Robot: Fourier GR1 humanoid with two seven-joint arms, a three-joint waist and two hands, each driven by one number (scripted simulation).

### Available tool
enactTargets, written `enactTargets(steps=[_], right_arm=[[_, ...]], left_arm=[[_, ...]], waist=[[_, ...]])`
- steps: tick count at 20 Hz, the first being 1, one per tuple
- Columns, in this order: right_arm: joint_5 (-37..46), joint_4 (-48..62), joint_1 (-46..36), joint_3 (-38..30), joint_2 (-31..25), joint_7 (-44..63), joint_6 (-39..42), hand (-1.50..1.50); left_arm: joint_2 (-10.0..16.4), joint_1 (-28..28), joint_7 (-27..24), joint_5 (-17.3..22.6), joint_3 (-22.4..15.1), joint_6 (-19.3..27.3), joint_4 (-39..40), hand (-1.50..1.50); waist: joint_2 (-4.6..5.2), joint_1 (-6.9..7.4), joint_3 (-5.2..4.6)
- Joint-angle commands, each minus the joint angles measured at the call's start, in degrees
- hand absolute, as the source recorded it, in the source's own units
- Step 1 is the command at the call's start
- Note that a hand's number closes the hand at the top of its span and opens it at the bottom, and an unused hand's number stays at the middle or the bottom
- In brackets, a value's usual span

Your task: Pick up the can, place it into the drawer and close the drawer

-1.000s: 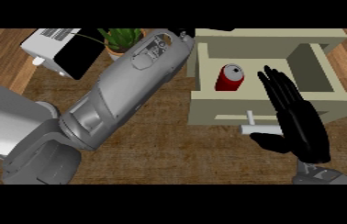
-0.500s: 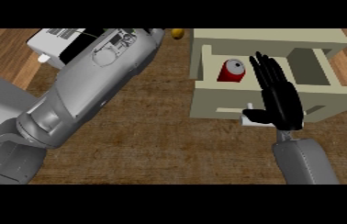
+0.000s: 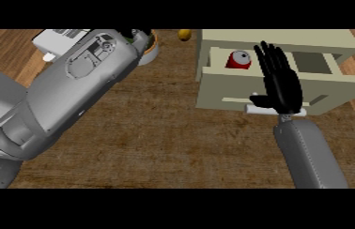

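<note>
Can [image 3: 238, 60] is in the drawer [image 3: 225, 85] - red body, silver end facing up toward the view, sitting at the left end of the open compartment close to the left wall. Drawer is pulled out of the cream cabinet [image 3: 291, 35], not closed.

Right hand [image 3: 281, 82] lies over the drawer, fingers [image 3: 272, 59] straight and lightly spread, pointing away toward the cabinet. It holds nothing. Fingertips reach over the open compartment just right of the can; can't tell if they touch it. Palm covers the drawer's front panel and the thumb [image 3: 258, 100] sticks out left, just above the white handle [image 3: 258, 110]. Whether the palm is pressed on the panel or only above it - can't tell from this angle. Right forearm [image 3: 308, 153] comes up from the lower edge straight under the hand.

Left forearm [image 3: 73, 89] crosses the left half of the view diagonally, from the lower left up to the top edge, well apart from the drawer. Its hand doesn't show in the view, so no state for it.

Other stuff on the wood tabletop [image 3: 173, 143]: a white appliance [image 3: 59, 39] at the top left, partly behind the left forearm; a pale round pot [image 3: 151, 52] with a bit of green, just beside the forearm's far end; a small yellow object [image 3: 184, 34] near the top edge, left of the cabinet - too small to identify.
</note>
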Motion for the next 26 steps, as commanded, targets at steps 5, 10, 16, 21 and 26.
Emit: enactTargets(steps=[5,10,16,21,26], right_arm=[[0.68,17.27,-8.77,-4.96,0.94,-0.41,-8.99,-1.50],[0.81,27.10,-18.68,-7.49,0.01,-0.57,-10.21,-1.50],[1.46,37.56,-26.43,-10.53,-1.98,-1.09,-15.25,-1.50],[2.54,43.03,-32.51,-11.19,-2.52,0.68,-16.04,-1.50],[2.20,46.24,-37.46,-12.45,-1.97,2.70,-15.87,-1.50]], left_arm=[[4.26,6.33,2.28,-0.84,-0.04,-0.65,-7.40,-1.50],[6.25,8.62,3.56,-2.42,0.12,0.25,-11.94,-1.50],[9.75,12.74,4.77,-2.76,0.28,-1.65,-17.36,-1.50],[8.32,15.86,3.79,-4.52,-0.57,-0.47,-19.26,-1.50],[9.04,20.15,2.39,-4.95,-0.22,-1.05,-22.05,-1.50]], waist=[[1.62,0.96,1.49],[1.75,0.91,1.49],[2.33,2.43,1.55],[2.62,2.15,1.56],[2.83,2.56,1.53]])
